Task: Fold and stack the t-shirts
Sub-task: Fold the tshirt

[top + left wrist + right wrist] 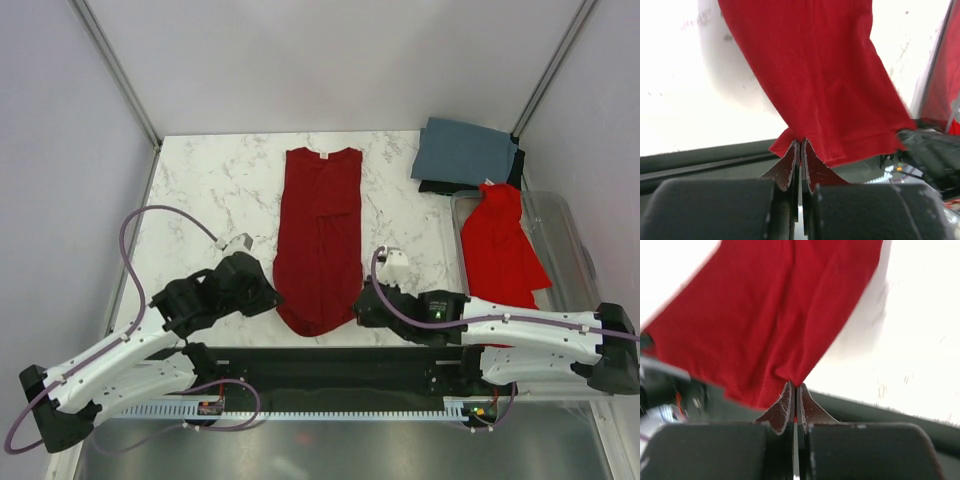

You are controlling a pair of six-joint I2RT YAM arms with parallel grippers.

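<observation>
Fabric fills both wrist views: our left jaws are clamped shut on the near-left hem corner of the dark crimson t-shirt point(318, 235), which lies lengthwise in the middle of the counter point(210, 190), collar far, hem toward us. Our right jaws pinch the near-right hem corner likewise. Farther right, we see the slate grey-blue t-shirt point(465, 152) folded atop the black t-shirt point(436, 186), and the brighter red t-shirt point(500, 245) draped over a clear bin point(572, 225).

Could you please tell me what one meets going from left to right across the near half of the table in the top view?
left gripper, dark crimson t-shirt, right gripper, brighter red t-shirt
</observation>
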